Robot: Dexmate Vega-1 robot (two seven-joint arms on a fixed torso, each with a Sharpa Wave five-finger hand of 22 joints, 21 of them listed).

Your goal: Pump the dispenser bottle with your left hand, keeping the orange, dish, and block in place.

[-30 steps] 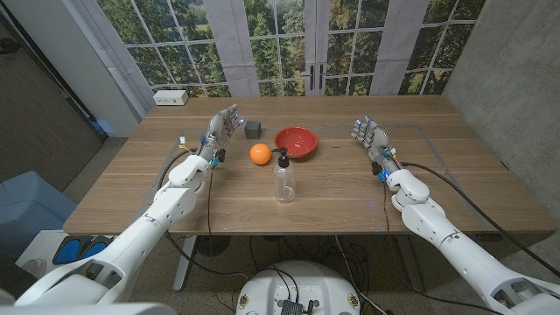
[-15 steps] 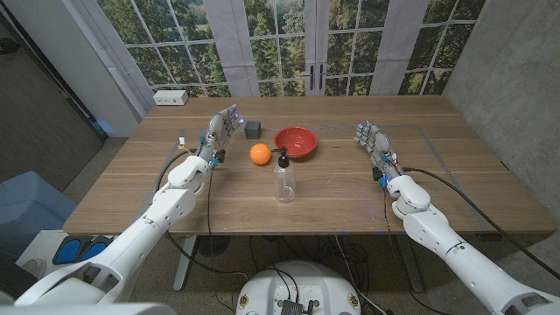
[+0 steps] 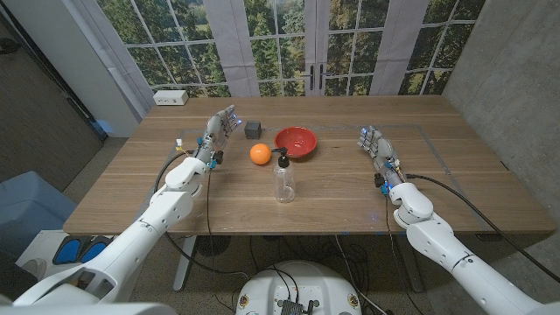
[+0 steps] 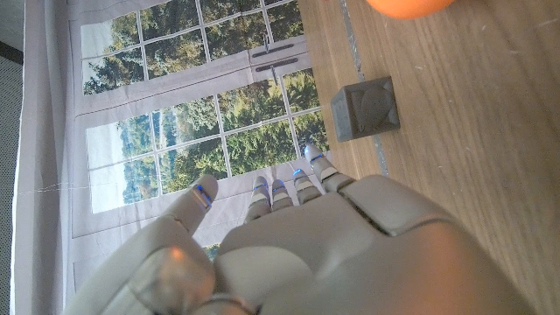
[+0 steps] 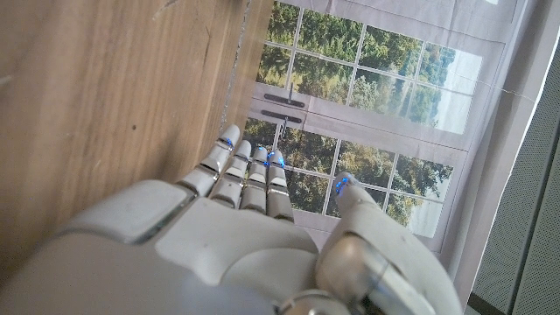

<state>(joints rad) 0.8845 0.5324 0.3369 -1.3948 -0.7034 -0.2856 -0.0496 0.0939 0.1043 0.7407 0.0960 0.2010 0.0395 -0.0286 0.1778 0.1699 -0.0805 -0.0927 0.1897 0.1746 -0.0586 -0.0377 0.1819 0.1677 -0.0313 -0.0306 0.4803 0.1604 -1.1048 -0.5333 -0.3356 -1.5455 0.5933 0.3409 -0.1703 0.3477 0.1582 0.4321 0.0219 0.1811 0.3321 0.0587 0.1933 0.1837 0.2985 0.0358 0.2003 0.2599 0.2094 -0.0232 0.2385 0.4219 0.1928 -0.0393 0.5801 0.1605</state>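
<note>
Your left hand (image 3: 220, 129) holds nothing, fingers spread, so reach toward four o'clock for the clear dispenser bottle (image 3: 283, 179) just below the orange (image 3: 259, 153); it looks light and tippy, so press its black pump head (image 3: 282, 158) straight down.

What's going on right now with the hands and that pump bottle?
Left hand open, empty, beside grey block. Right hand open, empty. Dispenser bottle upright, untouched. Orange sits between left hand and bottle; red dish behind.
</note>
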